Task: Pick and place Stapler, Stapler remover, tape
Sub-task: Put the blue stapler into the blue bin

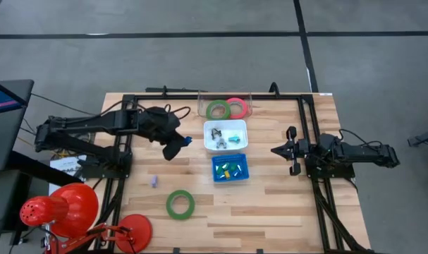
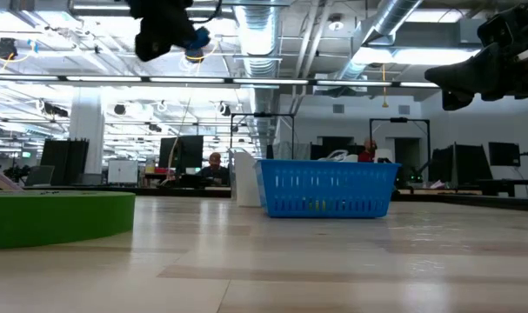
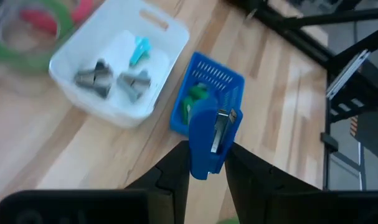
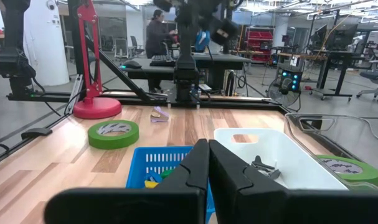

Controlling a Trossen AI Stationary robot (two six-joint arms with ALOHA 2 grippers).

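**One blue stapler carried above the tabletop**

One blue stapler [image 3: 212, 140] hangs pinched between the fingers of the left end effector [image 3: 206, 163], lifted clear of the tabletop [image 1: 270, 204] and just beside the white bin [image 1: 225, 134] and the blue basket [image 1: 230, 168]. The white bin holds grey staple removers [image 3: 95, 78]; the blue basket holds small coloured pieces. Two rings of tape, one green [image 1: 217, 109] and one pink-red [image 1: 235, 107], lie in a clear container [image 1: 225, 106] at the far edge; a third green tape ring [image 1: 180, 203] lies loose on the near tabletop.

To complete the step well, the arm should likely centre the stapler over its receiving bin, lower it below the rim, and only then release, so that it neither tips nor strikes a wall.

The left end effector is partly closed, clamping the stapler at its lower end. The right end effector [image 1: 278, 150] waits over the right side, fingers pressed together, holding nothing.
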